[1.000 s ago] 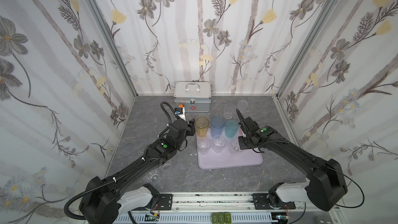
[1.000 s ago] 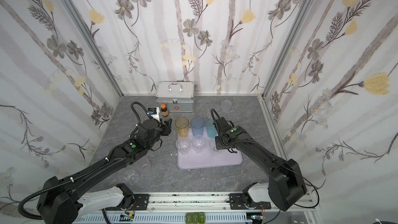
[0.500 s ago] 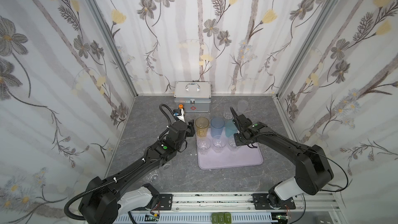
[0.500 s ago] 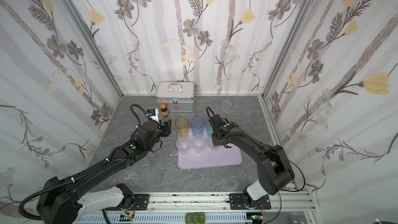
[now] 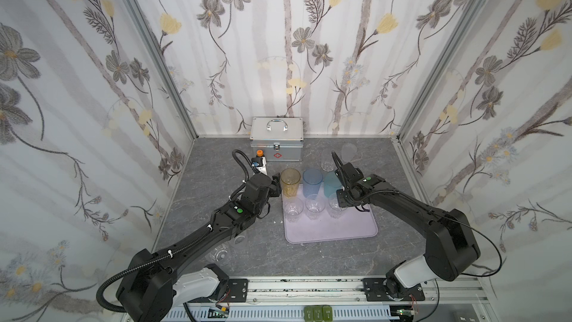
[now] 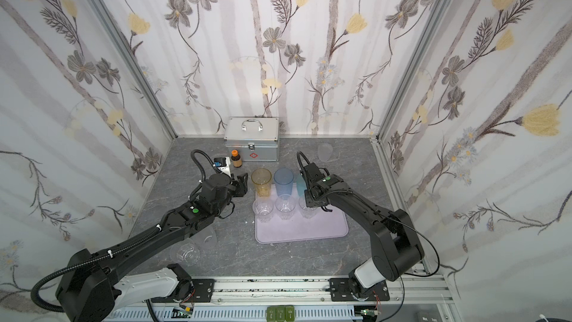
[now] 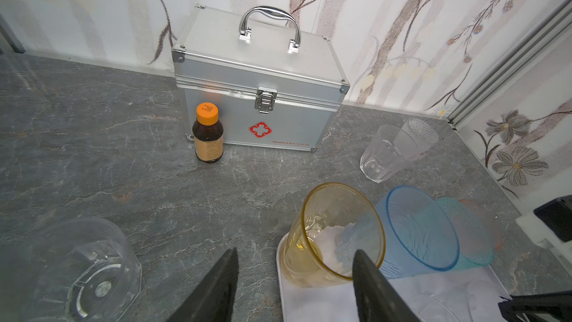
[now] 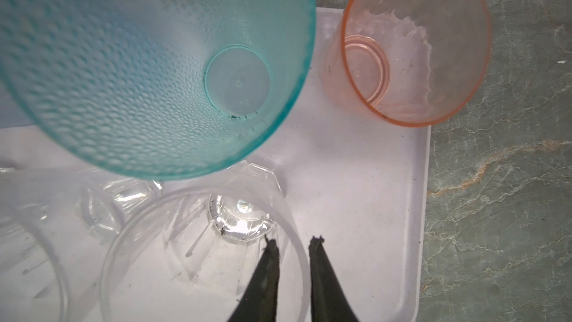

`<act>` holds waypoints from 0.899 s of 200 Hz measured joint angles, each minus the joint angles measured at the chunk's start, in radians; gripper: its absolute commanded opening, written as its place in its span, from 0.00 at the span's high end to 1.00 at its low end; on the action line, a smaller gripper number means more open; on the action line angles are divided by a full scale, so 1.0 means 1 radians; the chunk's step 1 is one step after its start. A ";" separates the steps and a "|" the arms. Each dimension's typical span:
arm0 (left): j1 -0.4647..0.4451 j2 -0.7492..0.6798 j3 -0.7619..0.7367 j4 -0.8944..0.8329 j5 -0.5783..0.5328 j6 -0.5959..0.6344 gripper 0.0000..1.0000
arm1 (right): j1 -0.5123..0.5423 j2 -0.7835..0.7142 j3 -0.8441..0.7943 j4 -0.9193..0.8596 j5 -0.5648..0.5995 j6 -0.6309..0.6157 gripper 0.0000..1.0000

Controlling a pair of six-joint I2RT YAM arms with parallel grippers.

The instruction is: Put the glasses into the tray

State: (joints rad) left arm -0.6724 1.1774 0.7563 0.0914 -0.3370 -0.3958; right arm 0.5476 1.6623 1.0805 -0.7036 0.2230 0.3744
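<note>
**A:** Where's the right gripper [image 8: 293, 240] against its glass?

**B:** It's astride the rim of a clear glass [image 8: 241, 221] in the tray's [image 8: 387, 212] second row. One finger is inside and one outside, parted only slightly. There's a sliver of light beside the wall, so it isn't pinched.

**A:** And the left gripper [image 6: 243, 182]?

**B:** Spread wide and empty, off the tray's left edge, just beside the amber glass [image 6: 261, 181] without touching it.

**A:** Room to move?

**B:** The amber, the blue glass [image 6: 283, 181] and the teal glass [image 8: 154, 72] line the back edge. The pink glass [image 8: 414, 44] is tight in the back corner, and three clear ones stand in front. The near half of the tray is bare. On the table [image 5: 309, 258], a frosted glass [image 5: 349, 151] and a faceted glass [image 5: 327, 162] stand near the back wall. Two tumblers [image 6: 185, 254] sit partly under the left forearm.

**A:** Any writing?

**B:** The case [image 7: 260, 88] has a red cross with red lettering beside it, too fine to read. The bottle [image 7: 208, 137] has a printed code on its orange cap and a tan label, also illegible
</note>
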 measured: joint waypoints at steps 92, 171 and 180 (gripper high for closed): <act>0.071 0.003 0.060 -0.165 0.032 0.025 0.39 | 0.000 -0.080 0.209 0.020 0.023 -0.011 0.62; 0.268 -0.072 0.077 -0.294 0.159 0.083 0.39 | -0.043 0.118 0.447 0.142 -0.040 0.032 0.61; 0.283 -0.076 0.073 -0.306 0.166 0.086 0.39 | -0.067 0.119 0.457 0.146 -0.040 0.039 0.60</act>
State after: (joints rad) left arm -0.3893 1.1015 0.8295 -0.2142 -0.1707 -0.3099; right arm 0.4808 1.7809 1.5375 -0.5575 0.1829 0.4129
